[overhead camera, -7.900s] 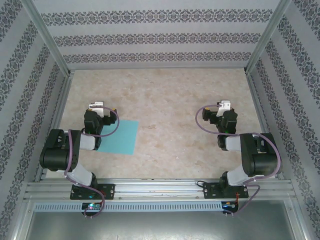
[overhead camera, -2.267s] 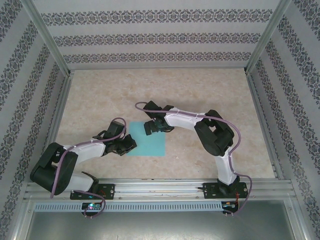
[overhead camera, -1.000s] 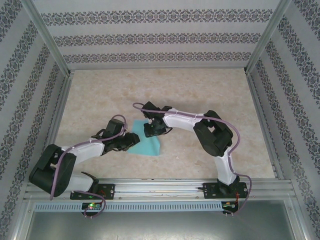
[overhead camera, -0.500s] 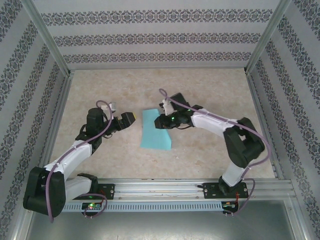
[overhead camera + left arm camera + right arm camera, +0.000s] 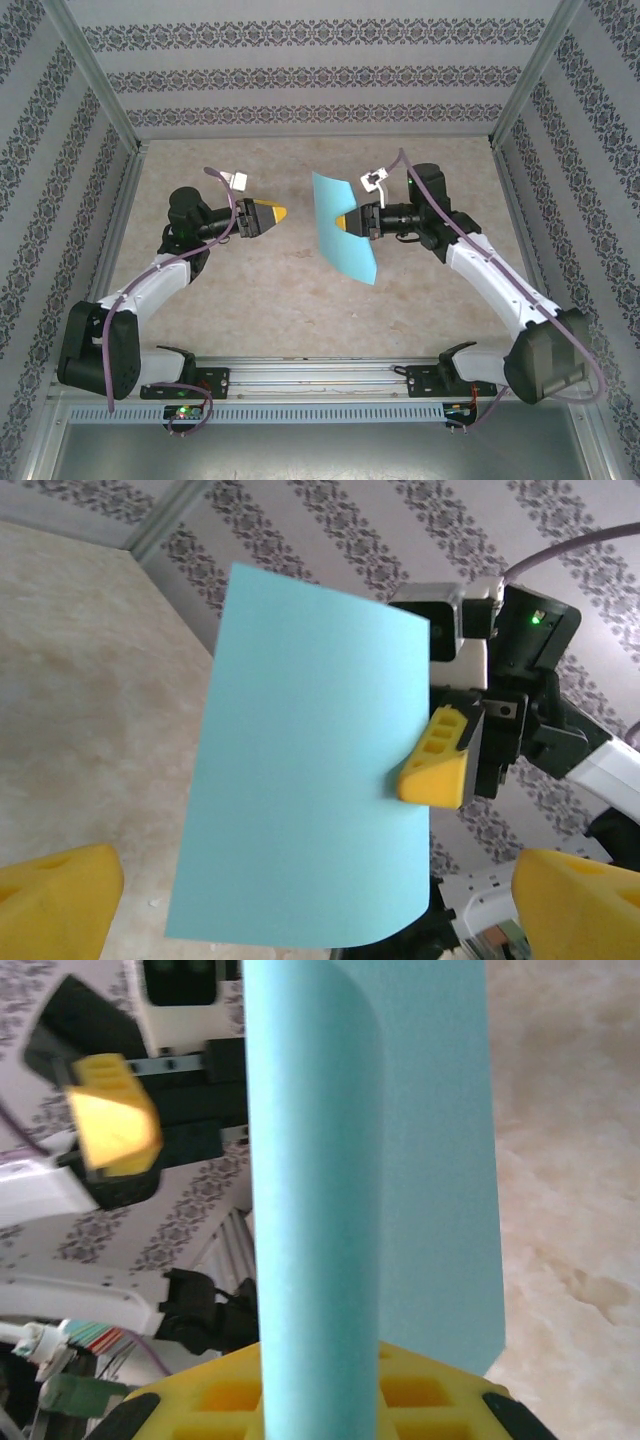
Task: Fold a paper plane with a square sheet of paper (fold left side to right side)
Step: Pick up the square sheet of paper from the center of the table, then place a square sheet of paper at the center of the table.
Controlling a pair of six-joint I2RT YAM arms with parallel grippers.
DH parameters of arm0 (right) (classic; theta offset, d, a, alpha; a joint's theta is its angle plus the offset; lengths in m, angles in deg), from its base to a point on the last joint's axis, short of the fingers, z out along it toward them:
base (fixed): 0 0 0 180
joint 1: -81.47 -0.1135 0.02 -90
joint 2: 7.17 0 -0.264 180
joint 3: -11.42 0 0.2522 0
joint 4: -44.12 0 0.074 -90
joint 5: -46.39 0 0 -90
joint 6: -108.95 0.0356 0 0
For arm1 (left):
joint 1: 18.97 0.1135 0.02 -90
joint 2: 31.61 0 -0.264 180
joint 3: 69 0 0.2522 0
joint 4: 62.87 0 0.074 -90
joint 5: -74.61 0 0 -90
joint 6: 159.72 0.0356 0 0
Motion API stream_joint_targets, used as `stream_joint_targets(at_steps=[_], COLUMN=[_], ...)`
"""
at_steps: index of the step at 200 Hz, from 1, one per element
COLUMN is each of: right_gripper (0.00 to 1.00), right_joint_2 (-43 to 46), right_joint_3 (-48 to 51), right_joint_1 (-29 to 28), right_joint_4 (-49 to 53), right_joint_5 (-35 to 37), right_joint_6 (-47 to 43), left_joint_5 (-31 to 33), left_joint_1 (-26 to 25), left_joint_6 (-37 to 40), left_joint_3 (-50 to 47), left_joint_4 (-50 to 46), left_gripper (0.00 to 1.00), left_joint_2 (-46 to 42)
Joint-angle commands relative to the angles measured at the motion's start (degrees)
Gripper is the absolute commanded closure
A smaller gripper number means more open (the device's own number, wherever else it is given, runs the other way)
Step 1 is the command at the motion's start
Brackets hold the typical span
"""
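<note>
Right end effector [image 5: 347, 221] grips the sheet [image 5: 350, 255] (seemingly curled) aloft.

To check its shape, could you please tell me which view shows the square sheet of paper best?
The left wrist view: the square sheet of paper faces it nearly whole, pinched at one edge by the right gripper. The top external view shows it slanted and narrow; the right wrist view, close and curled.
</note>
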Motion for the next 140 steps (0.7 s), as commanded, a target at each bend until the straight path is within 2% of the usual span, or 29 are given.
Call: stream_joint_targets(at_steps=[1,43,71,83,93,100,110,124,140], right_gripper=[0.8,0.8,0.8,0.8,0.8,0.8,0.79,0.79,0.78], right_joint_2=[1.87,2.68,1.75,1.15,0.59,0.21,-0.32,-0.52,-0.19], right_joint_3=[-2.4,-5.76,-7.43,-7.83,-7.92,-7.88,-7.97,-7.82,-7.25], right_joint_1=[0.06,-2.49,-3.37,-3.28,-3.28,-3.29,-3.17,-2.82,-1.96], right_joint_4=[-0.81,-1.03,-0.32,0.19,0.34,0.33,0.88,2.05,2.85], right_joint_5=[-7.34,-10.2,-8.73,-7.86,-7.41,-7.25,-6.61,-5.13,-3.8], right_joint_6=[-0.21,0.06,-0.62,-1.23,-1.45,-1.56,-2.04,-2.96,-3.51], left_joint_5=[-6.06,-9.04,-10.72,-11.35,-11.81,-12.19,-12.69,-12.6,-11.97], left_joint_1=[-0.75,-3.17,-5.73,-6.52,-7.01,-7.25,-7.4,-7.39,-7.43], left_joint_6=[0.71,0.2,-0.09,0.04,0.17,0.37,0.39,0.2,1.08], left_joint_3=[2.03,4.12,5.86,6.49,7.05,7.46,7.93,8.06,7.88], left_joint_4=[4.09,5.04,4.94,4.62,3.98,3.39,2.95,2.85,1.74], left_gripper=[0.0,0.0,0.01,0.04,0.12,0.21,0.37,0.66,0.87], left_joint_2=[0.77,2.42,2.6,2.45,2.44,2.48,2.76,2.87,2.75])
